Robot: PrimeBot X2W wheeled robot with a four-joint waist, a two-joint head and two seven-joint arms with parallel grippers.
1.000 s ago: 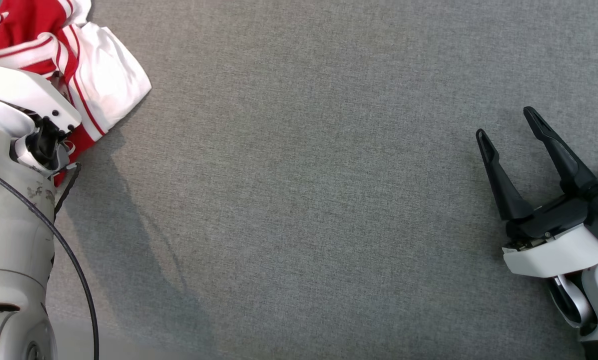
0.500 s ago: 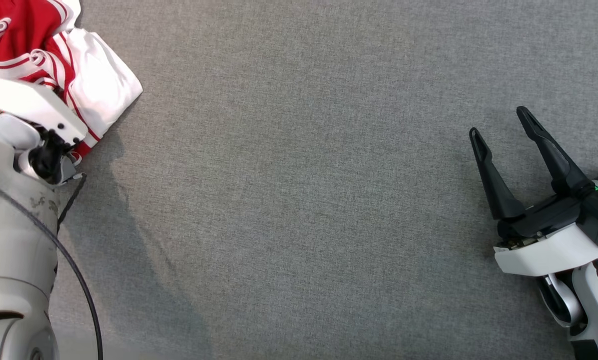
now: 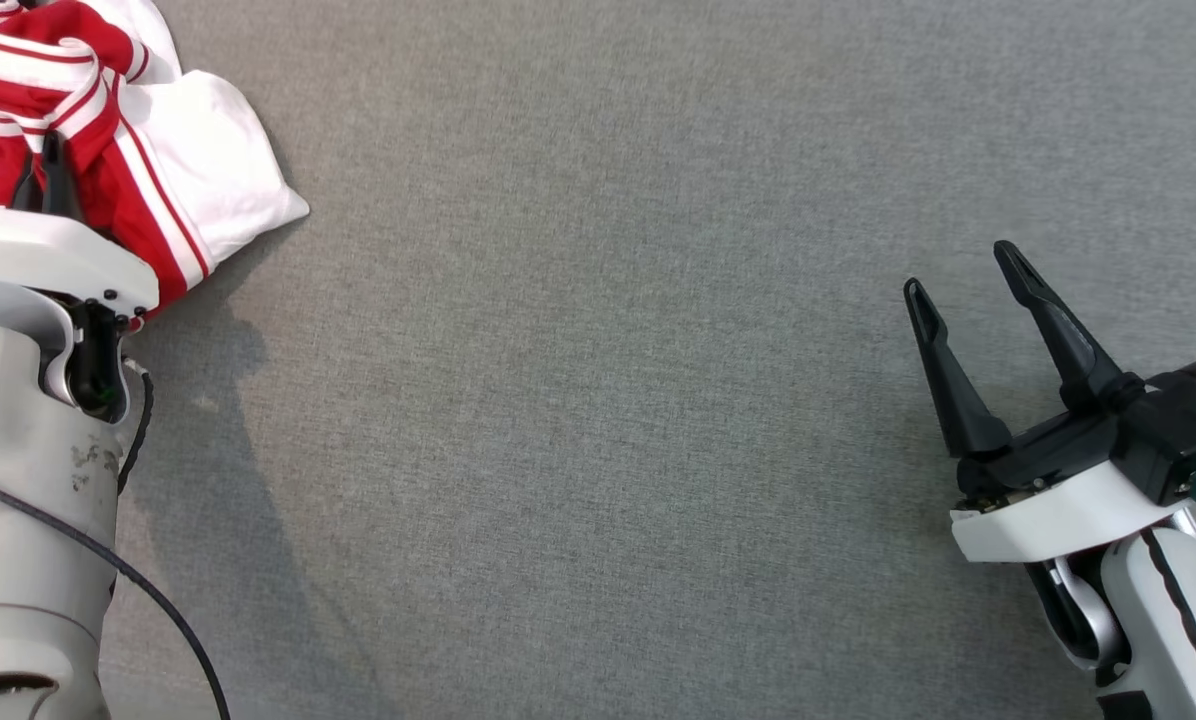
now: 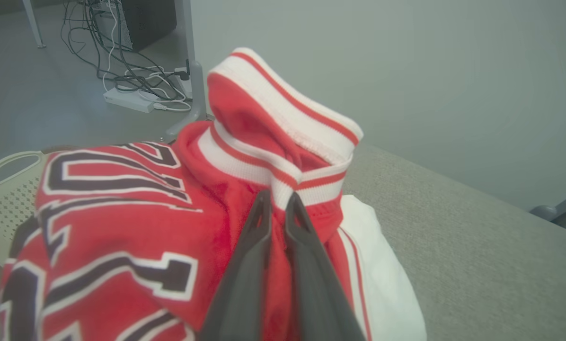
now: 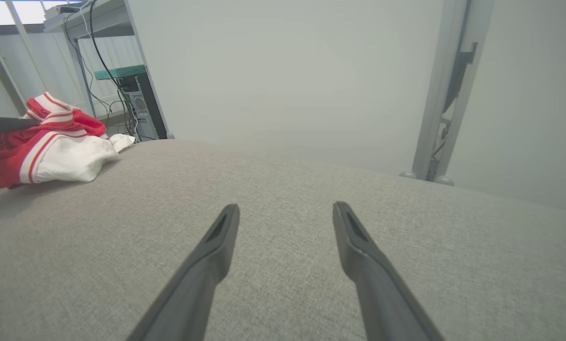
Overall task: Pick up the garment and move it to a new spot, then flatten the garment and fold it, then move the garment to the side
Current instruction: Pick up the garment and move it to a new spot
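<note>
Starting the pick-up, seemingly. Head view: crumpled red-and-white striped jersey garment (image 3: 208, 170) bunched at far-left corner of grey woven tabletop (image 3: 598, 400), partly cut off; right gripper (image 3: 958, 265) spread wide, idle. Left wrist view: left gripper (image 4: 278, 196) pinching its red fabric; lifting and carrying next. Right wrist view: far side visible.

- Garment (image 3: 208, 160): heaped at the far left of the tabletop (image 3: 598, 400).
- Left tool (image 4: 278, 196): set into the heap from the near side, with a raised fold pinched between its fingers.
- Right tool (image 3: 958, 268): held at the near right over bare tabletop, fingers spread, well apart from the garment.
- Cables (image 4: 136, 80): laid on the floor beyond the tabletop's far left edge.
</note>
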